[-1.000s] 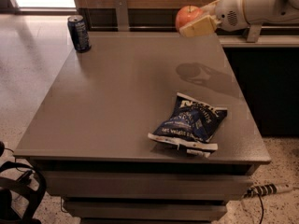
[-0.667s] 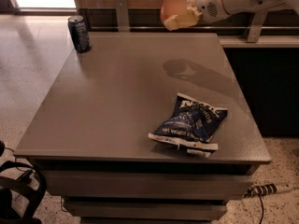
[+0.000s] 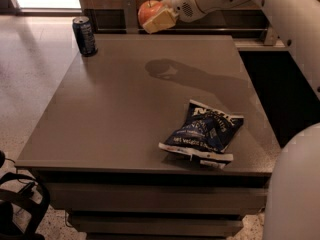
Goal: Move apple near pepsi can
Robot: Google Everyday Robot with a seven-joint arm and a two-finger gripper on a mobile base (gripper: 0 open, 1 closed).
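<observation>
End effector clasps apple above the table — pepsi can at far corner, chip bag nearer.

Your hand grips the apple in the air above the desk's far edge, right of the upright pepsi can, while a chip bag lies near the front.
</observation>
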